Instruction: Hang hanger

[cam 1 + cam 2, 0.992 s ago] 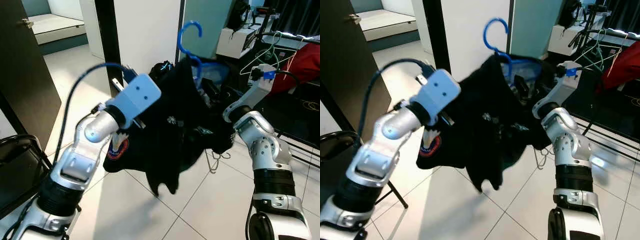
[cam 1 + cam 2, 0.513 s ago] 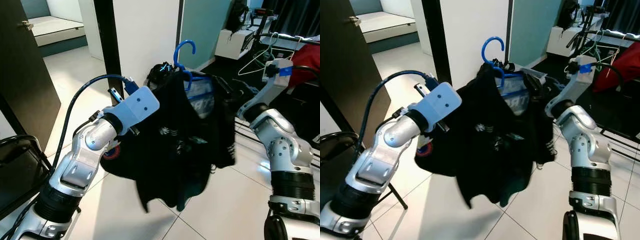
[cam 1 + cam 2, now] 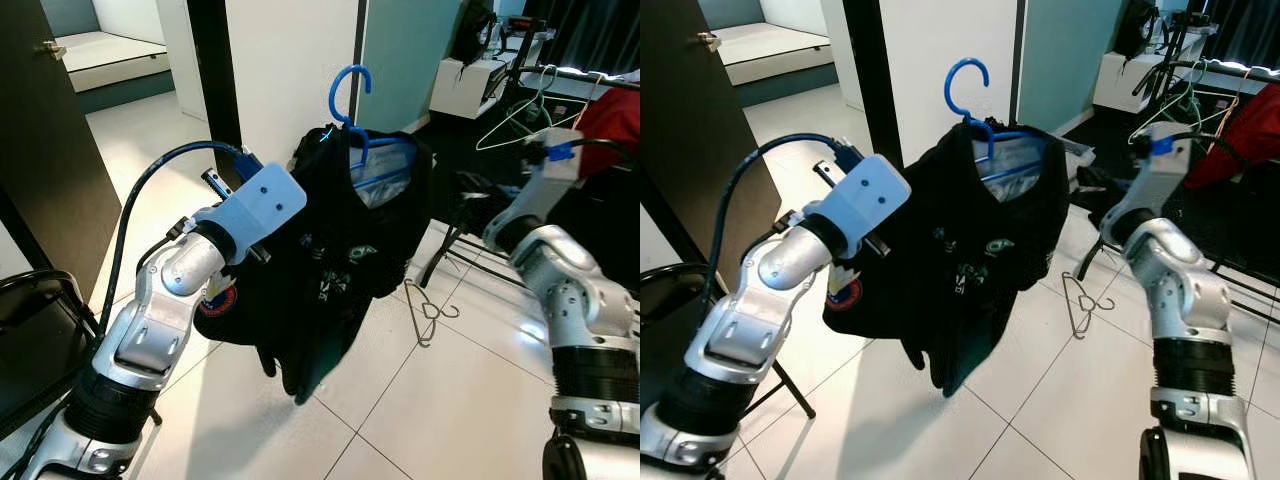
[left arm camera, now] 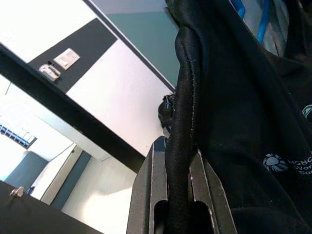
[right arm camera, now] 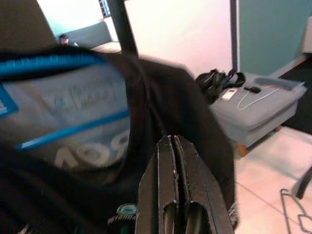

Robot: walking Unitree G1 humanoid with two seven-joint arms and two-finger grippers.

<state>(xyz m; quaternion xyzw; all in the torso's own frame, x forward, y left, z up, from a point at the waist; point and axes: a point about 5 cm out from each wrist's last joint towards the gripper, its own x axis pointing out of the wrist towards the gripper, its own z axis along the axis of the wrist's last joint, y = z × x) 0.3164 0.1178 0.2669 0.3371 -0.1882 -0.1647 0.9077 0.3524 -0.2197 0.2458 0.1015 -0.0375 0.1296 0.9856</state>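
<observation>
hanger: 1 blue plastic hanger (image 3: pixel 348 100), hook up, held in mid-air in front of the white wall panel (image 3: pixel 290 70), above the tiled floor (image 3: pixel 430 390)
garment: 1 black shirt (image 3: pixel 330 270) draped on the hanger, round patch on the sleeve, small white print on the front; pale blue-edged lining shows at the collar
left gripper: left gripper (image 4: pixel 176 161) is up at the shirt's near side; wrist view shows both fingers clamped on a thick black fabric seam, seam runs straight between them
right gripper: right gripper (image 5: pixel 174 161) raised just right of the shirt, apart from it; fingers pressed together, nothing between them
arms: 2 silver arms, both lifted; blue cable loops off the left wrist
floor: 1 bare wire hanger (image 3: pixel 428 305) lying on the tiles, right of the shirt
rack: drying rack (image 3: pixel 560 72) at far right, at least 1 pale hanger (image 3: pixel 515 110) on it, beside a red garment (image 3: pixel 610 110)
left edge: 1 dark door (image 3: pixel 50 140), 1 black chair (image 3: pixel 35 320) below it
</observation>
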